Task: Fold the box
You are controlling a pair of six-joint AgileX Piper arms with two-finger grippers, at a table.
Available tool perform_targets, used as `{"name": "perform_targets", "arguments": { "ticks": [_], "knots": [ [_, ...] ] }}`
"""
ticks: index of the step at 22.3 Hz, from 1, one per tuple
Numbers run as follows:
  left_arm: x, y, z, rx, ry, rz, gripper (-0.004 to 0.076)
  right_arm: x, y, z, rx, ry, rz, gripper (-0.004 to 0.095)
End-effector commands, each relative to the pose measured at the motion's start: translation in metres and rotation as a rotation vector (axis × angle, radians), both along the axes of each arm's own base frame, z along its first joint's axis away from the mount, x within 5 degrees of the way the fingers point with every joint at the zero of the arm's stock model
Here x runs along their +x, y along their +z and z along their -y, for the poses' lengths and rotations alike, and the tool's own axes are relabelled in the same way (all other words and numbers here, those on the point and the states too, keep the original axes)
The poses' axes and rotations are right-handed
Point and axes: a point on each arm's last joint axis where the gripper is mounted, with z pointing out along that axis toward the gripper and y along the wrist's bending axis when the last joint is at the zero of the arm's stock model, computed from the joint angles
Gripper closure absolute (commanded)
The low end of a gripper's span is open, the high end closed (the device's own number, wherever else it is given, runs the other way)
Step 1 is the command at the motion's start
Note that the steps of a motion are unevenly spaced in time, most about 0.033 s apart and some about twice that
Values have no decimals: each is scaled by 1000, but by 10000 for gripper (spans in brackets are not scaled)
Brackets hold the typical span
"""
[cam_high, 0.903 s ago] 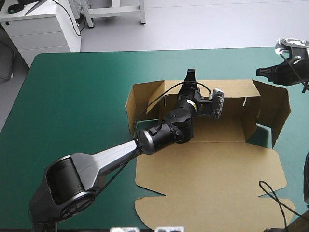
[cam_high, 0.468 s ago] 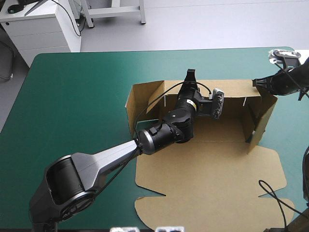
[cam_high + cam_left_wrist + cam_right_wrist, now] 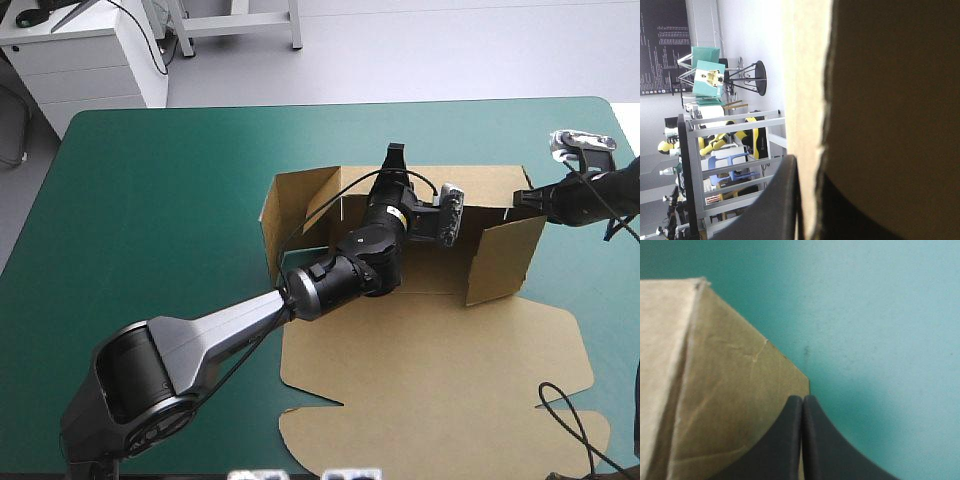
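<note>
The brown box sits right of the tabletop's middle, half-formed. Its back wall is up and the flaps at its left end are raised. The right-end flap stands upright, swung in across the tray. The lid panel lies flat and runs to the tabletop's near edge.

The left arm reaches in from the near left corner, across the box floor. The left gripper is at the top edge of the back wall. In the left wrist view the box board edge runs down between the black fingers, which are clamped on the wall.

The right gripper comes in from the tabletop's right edge, at the upper corner of the upright right-end flap. In the right wrist view the right gripper has its fingers pressed together into one point. The box flap is just beside and under the tip, against the teal-green cover. No board clearly shows between these fingers.
</note>
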Motion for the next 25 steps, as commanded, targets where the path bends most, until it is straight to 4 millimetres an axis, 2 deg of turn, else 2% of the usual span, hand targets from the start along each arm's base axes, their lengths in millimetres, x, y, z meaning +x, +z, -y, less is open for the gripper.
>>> {"name": "perform_targets", "arguments": {
  "ticks": [1, 7, 11, 17, 21, 25],
  "knots": [
    [-8, 30, -5, -80, -12, 35, 731, -13, 26, -6, 6, 21, 116, 926],
    [-8, 30, -5, -80, -12, 35, 731, -32, 47, -12, -1, 41, 156, 926],
    [-8, 30, -5, -80, -12, 34, 731, -43, 52, -15, -25, 70, 162, 926],
    [-8, 30, -5, -83, -10, 28, 731, -56, 31, -17, -57, 103, 149, 925],
    [-8, 30, -5, -84, -10, 28, 731, -58, 27, -18, -55, 118, 124, 914],
    [-8, 30, -5, -96, -2, 24, 731, -61, 26, -19, -73, 175, 112, 813]
  ]
}}
